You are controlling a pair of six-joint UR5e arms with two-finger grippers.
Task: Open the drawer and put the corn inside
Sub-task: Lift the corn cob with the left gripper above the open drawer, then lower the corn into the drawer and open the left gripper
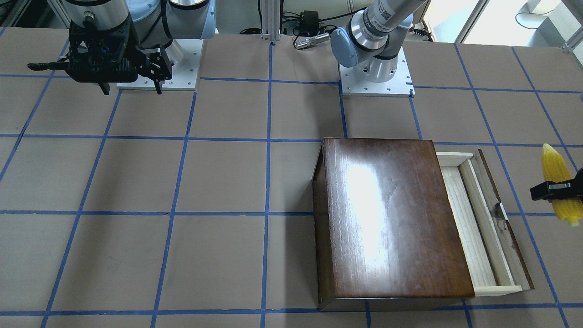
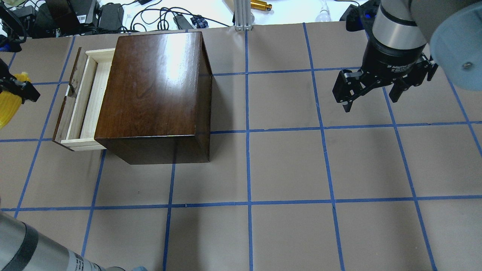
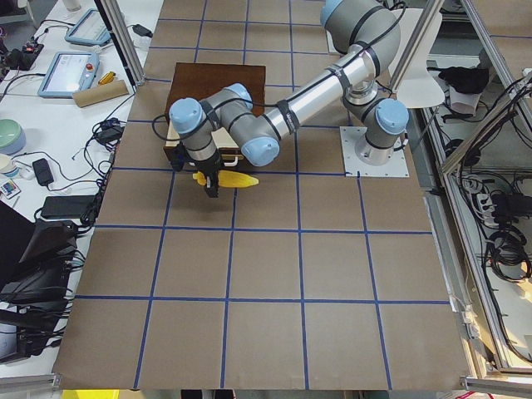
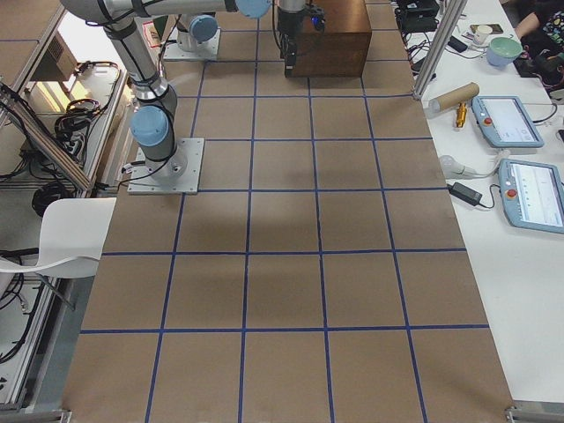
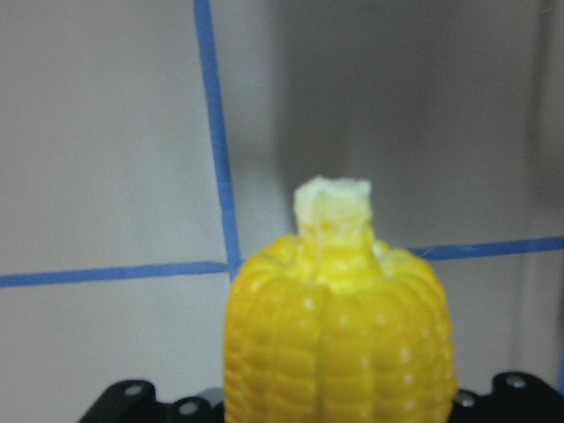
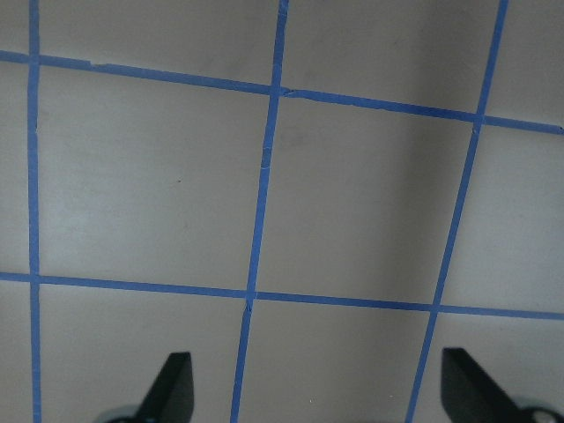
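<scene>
The glossy dark-brown box (image 2: 154, 94) stands on the table's left half. Its drawer (image 2: 88, 101) is pulled out to the left, showing pale wood behind the dark front panel (image 1: 505, 228); what shows of its inside is empty. My left gripper (image 2: 19, 90) is shut on the yellow corn (image 1: 558, 171), holding it above the table beyond the drawer's front. The left wrist view shows the corn (image 5: 339, 335) close up, pale stub pointing away. My right gripper (image 2: 371, 101) is open and empty, hanging over the table's right half, far from the box.
The brown tabletop carries a blue tape grid. The two arm base plates (image 1: 375, 84) (image 1: 159, 64) sit on the robot's side. Cables and chargers (image 2: 113, 15) lie beyond the far edge. A side bench with tablets (image 4: 507, 119) runs along the operators' side.
</scene>
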